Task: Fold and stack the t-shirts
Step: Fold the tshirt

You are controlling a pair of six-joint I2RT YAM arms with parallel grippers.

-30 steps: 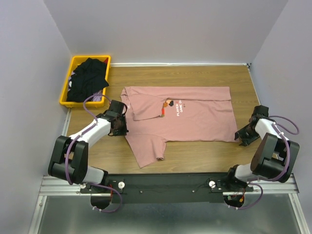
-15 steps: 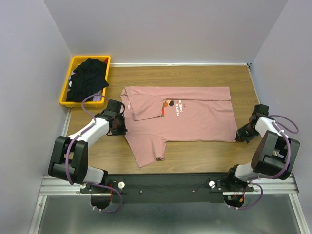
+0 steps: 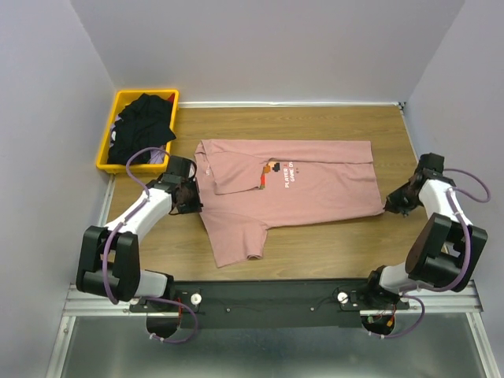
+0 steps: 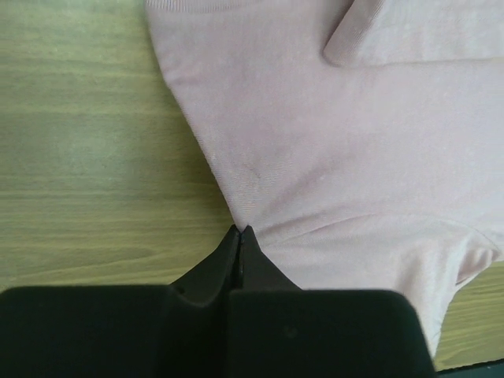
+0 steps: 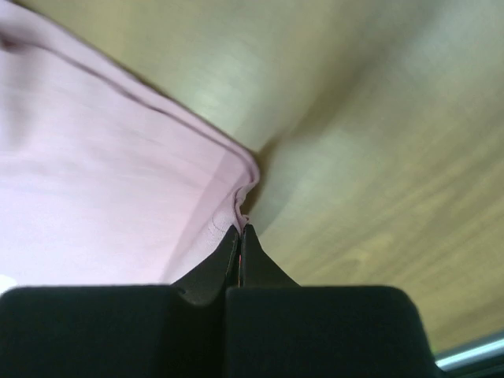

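I'm gripping the pink t-shirt (image 3: pixel 315 189) at two spots. My left jaws are pressing together on its 9 o'clock edge, where the side meets the near sleeve (image 3: pixel 236 244). My right jaws are clamping together on the hem corner at 4 o'clock. The tee is lying spread mid-desk (image 3: pixel 331 250), print up, with a flap turned over along its 12 o'clock edge. The black t-shirts (image 3: pixel 142 126) are sitting bunched in the yellow bin (image 3: pixel 103 150) at 10 o'clock, not yet folded. Judging this as the start of a near-to-far fold. To do it well I'm aiming to lift both pinches together at the same height, keeping the cloth between them lightly taut so it isn't sagging. Then I'm carrying them toward 12 o'clock and laying the near edge square on the far edge. The risk is the loose sleeve at 7 o'clock dragging or bunching under, and a thin pinch slipping if either side is pulling too hard.
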